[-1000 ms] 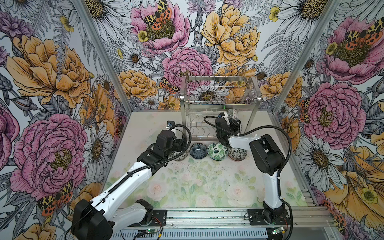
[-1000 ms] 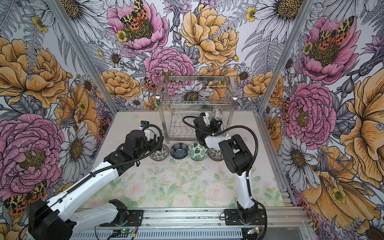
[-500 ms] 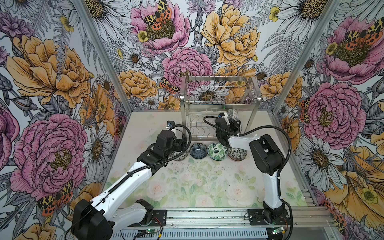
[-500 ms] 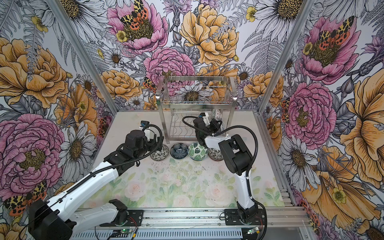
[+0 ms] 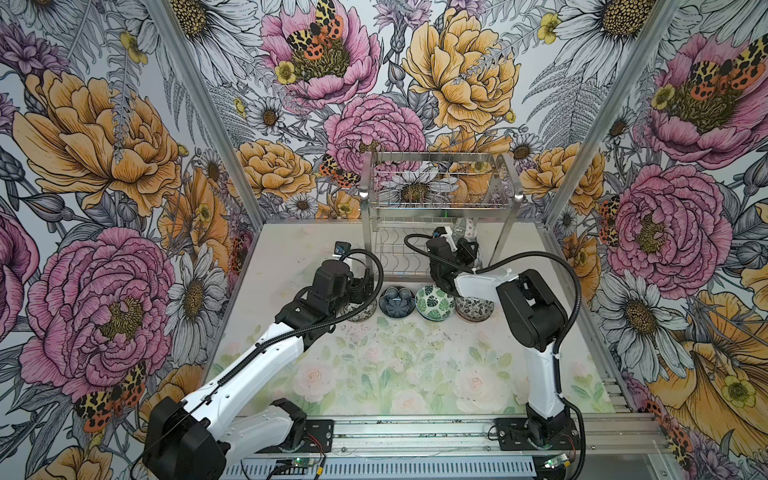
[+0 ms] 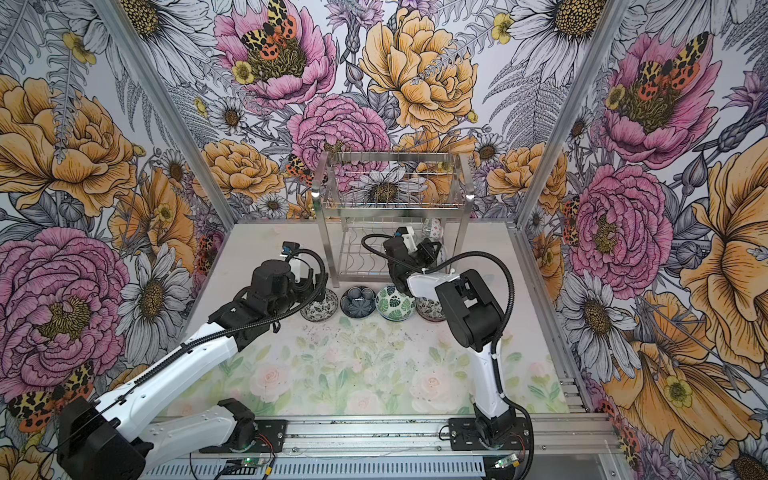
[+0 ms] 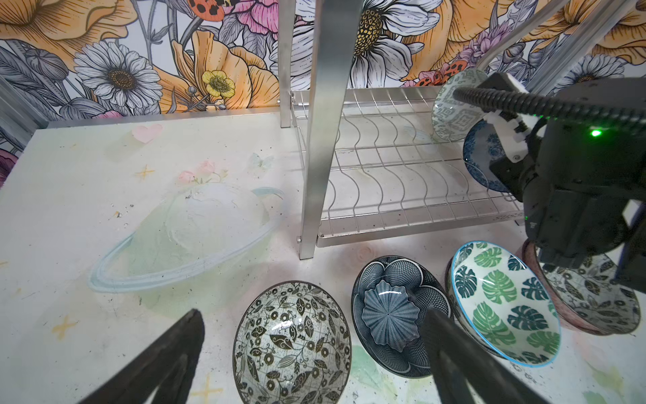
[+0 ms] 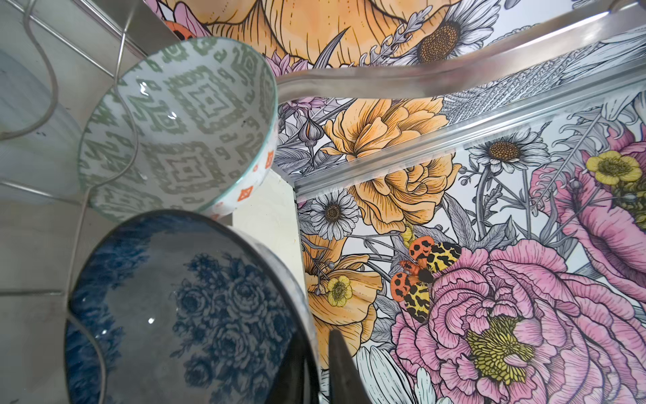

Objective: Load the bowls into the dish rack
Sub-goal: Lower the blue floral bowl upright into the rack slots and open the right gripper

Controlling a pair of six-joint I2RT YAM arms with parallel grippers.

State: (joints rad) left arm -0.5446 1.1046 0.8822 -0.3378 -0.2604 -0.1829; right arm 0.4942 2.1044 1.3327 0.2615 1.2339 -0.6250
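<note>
The steel dish rack point(image 5: 436, 205) stands at the back. On edge in its lower tier point(image 7: 402, 196) are a green-patterned bowl point(image 8: 181, 126) and a blue floral bowl point(image 8: 181, 307). My right gripper point(image 8: 316, 346) straddles the blue bowl's rim, one finger inside and one outside, with a sliver of gap at the outer finger. Before the rack sit a black-white floral bowl point(image 7: 292, 346), a dark blue bowl point(image 7: 395, 314), a green leaf bowl point(image 7: 503, 297) and a pink-sided bowl point(image 7: 587, 297). My left gripper point(image 7: 313, 314) hovers wide open over the black-white bowl, holding nothing.
The rack's upright front post point(image 7: 325, 140) stands close behind the black-white bowl. The upper basket tier point(image 6: 390, 187) overhangs the right arm's wrist. Floral walls close in on three sides, and the pale mat point(image 5: 374, 365) stretches toward the front rail.
The right gripper's jaws have eased slightly apart on the blue floral bowl's rim. Neither arm has visibly moved, and the left gripper stays wide open.
</note>
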